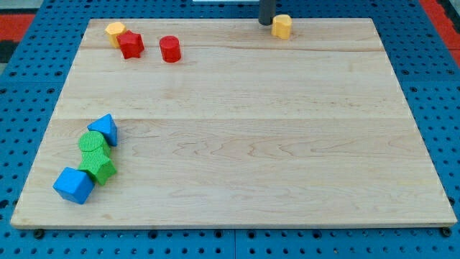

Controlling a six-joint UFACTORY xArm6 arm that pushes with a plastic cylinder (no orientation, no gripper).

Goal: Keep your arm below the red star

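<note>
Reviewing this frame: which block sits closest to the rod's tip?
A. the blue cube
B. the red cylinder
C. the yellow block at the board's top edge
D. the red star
C: my tip stands at the view's top, just left of the yellow block, while the red star, red cylinder and blue cube lie far off toward the view's left.

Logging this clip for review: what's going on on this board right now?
My tip sits at the view's top edge of the wooden board, just left of a yellow block. The red star lies far off at the top left, between a yellow block and a red cylinder. Blue and green blocks cluster at the bottom left. So the tip is not below the star yet.
</note>
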